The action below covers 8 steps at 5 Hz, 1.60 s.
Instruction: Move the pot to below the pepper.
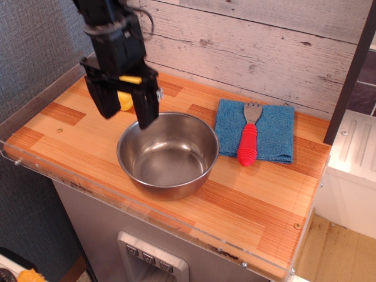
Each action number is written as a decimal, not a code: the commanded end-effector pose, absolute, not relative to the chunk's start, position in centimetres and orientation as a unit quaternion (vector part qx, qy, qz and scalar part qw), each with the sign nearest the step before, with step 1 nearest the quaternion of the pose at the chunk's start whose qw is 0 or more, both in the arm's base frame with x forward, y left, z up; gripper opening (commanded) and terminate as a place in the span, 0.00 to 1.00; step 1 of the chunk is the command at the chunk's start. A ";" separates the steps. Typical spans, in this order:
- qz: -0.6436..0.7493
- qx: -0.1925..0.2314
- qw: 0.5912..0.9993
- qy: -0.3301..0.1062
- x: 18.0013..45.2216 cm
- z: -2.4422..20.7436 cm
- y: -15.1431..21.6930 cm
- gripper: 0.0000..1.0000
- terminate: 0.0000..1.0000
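The pot [168,154] is a large shiny steel bowl that stands upright and empty in the middle of the wooden counter. The yellow pepper [124,101] lies behind and to the left of it, mostly hidden by my arm. My gripper [125,114] is black and open, with nothing between its fingers. It hangs just above the pot's back-left rim, one finger over the rim and the other to its left, in front of the pepper.
A blue cloth [255,130] lies right of the pot with a red-handled fork [248,140] on it. A plank wall stands behind the counter [247,200]. A clear plastic lip runs along the front and left edges. A dark post stands at the right.
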<state>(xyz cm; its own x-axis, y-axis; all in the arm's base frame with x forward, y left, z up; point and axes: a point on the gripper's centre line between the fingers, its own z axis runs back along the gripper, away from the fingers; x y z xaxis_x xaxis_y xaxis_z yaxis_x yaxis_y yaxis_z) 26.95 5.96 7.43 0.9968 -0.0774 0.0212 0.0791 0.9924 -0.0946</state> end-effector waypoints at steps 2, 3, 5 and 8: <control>-0.071 0.004 0.997 0.022 27.9 4.8 4.7 1.00 0.00; -0.074 0.007 0.997 0.014 28.0 4.7 4.6 0.00 0.00; -0.074 0.004 0.997 0.002 27.8 5.3 4.9 0.00 0.00; -0.028 -0.013 0.998 -0.046 26.9 10.2 9.0 0.00 0.00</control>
<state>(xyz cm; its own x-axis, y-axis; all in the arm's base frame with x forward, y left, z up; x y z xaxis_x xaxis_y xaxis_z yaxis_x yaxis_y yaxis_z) 26.50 9.05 8.43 0.9988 -0.0357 0.0330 0.0374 0.9979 -0.0520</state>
